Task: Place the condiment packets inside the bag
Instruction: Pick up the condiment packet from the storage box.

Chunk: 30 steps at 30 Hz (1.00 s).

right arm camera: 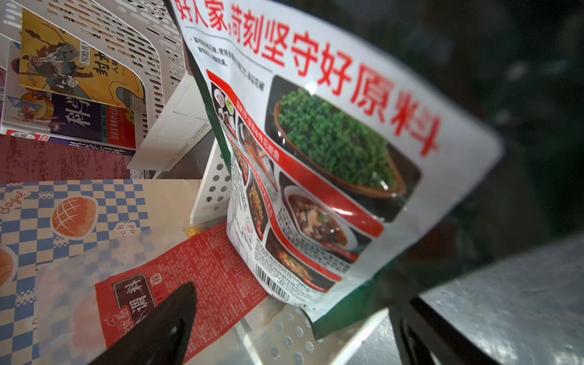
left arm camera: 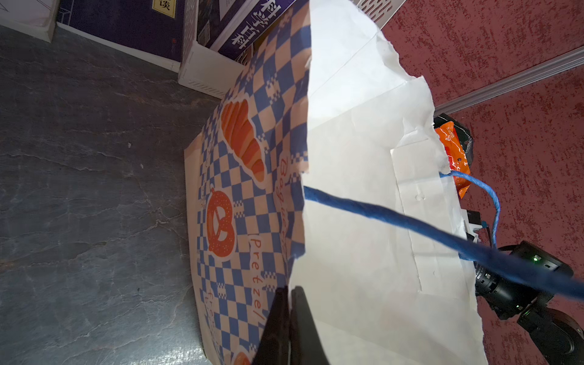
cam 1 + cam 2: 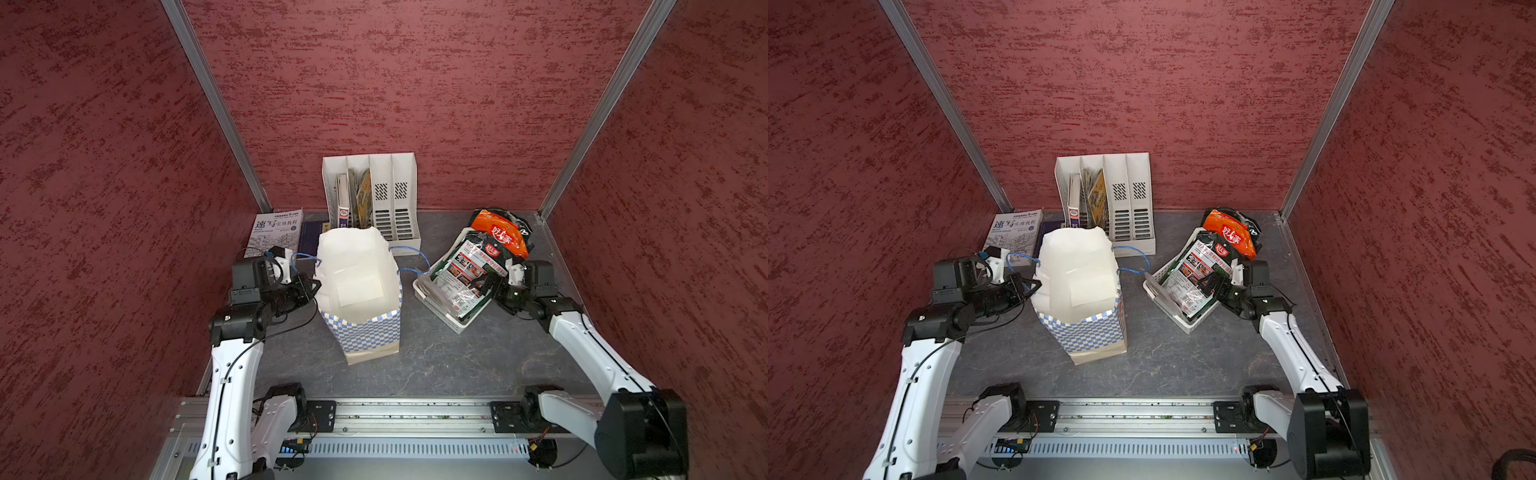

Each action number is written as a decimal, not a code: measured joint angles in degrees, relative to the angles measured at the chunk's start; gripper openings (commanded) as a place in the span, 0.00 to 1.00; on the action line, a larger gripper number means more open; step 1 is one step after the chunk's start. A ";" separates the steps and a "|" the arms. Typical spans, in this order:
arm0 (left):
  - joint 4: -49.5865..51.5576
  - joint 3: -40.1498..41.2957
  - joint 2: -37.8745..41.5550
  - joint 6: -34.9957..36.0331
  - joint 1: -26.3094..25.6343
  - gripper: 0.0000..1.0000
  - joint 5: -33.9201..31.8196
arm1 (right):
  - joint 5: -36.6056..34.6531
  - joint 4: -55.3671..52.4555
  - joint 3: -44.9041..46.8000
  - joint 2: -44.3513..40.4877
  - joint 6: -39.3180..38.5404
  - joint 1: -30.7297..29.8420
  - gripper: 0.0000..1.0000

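Observation:
The bag stands open-mouthed in the middle of the table, white inside with a blue checked band. My left gripper is shut on the bag's left rim. Several condiment packets lie in a white perforated basket to the right: an orange one at the back and a white, red and green one on top. My right gripper stands open around that packet's near edge. A red packet lies under it.
A white slotted file rack with books stands against the back wall behind the bag. A sketch book and a dark blue book lie at the back left. The bag's blue cord handles hang out on both sides. Red walls close in three sides.

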<state>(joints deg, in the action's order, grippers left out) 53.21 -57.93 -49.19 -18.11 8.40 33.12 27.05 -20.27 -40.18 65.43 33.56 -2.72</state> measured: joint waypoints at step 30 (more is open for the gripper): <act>-0.17 0.00 -0.72 0.00 0.00 0.00 -0.28 | 11.41 28.37 5.75 8.15 5.16 -5.03 0.80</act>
<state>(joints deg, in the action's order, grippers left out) 53.04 -57.93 -49.91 -18.11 8.40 32.84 38.46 8.10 -34.44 73.58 38.72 -7.75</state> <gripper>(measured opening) 0.045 0.814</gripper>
